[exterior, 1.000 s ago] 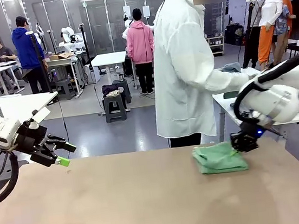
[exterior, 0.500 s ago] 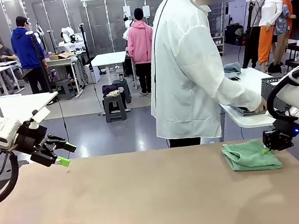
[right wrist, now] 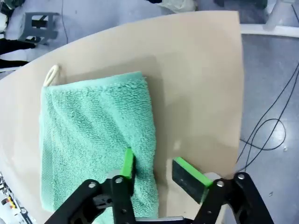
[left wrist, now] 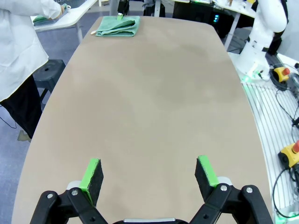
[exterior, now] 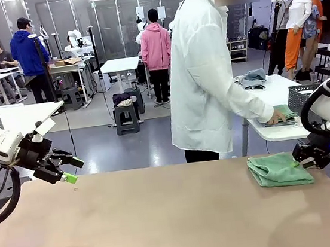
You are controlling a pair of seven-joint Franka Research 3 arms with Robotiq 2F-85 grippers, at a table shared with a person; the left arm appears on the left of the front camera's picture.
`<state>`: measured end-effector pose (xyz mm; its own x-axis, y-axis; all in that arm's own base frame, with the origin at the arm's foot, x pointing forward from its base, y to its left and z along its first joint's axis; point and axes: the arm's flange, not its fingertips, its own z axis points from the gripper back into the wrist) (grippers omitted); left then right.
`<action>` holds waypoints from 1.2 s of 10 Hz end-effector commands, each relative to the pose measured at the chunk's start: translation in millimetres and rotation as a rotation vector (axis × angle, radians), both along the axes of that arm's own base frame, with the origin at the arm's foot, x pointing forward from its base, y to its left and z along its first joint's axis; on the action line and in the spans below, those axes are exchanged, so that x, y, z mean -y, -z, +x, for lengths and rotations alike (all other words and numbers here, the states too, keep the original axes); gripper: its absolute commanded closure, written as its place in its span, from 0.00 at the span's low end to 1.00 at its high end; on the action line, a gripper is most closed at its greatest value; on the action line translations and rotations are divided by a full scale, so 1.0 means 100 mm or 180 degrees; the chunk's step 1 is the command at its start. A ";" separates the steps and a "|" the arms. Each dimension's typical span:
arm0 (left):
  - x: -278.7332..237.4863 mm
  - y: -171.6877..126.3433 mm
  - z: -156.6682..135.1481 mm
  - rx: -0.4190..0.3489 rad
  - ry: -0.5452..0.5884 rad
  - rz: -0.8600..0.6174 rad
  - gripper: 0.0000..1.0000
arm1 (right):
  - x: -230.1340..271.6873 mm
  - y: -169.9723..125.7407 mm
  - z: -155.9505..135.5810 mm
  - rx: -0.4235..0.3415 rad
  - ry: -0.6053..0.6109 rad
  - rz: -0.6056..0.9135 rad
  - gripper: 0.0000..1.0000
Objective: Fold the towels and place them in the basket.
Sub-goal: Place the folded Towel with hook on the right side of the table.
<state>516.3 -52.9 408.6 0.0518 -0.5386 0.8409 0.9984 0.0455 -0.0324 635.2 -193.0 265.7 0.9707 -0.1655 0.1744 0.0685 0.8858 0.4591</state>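
A folded mint green towel lies near the table's right edge; the right wrist view shows it flat with a small loop at one corner. My right gripper is at the towel's right edge, open. One pad rests over the cloth and the other over bare table. My left gripper hovers open at the far left, nothing between its fingers. A dark mesh basket stands on the white side table beyond.
A person in a white lab coat stands at the far side, one hand on a second folded towel on the side table. A grey cloth lies farther back there. The table edge is close to my right gripper.
My right gripper slid the green towel to the right across the table, then opened its jaws and let go. The person's hand moved onto the side-table towel. The left arm stayed still.
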 end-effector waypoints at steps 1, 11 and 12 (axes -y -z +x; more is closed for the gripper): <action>0.02 0.00 -0.02 0.0029 -0.0028 0.0030 0.00 | 0.10 0.01 -0.17 0.0103 0.0027 -0.0188 0.30; 0.02 0.00 -0.02 0.0029 -0.0028 0.0030 0.00 | -0.73 -2.95 -2.49 0.1031 0.0249 -0.0064 0.13; 0.02 0.00 -0.02 0.0029 -0.0028 0.0030 0.00 | -0.87 -3.15 -2.69 0.1058 0.0231 -0.0211 0.13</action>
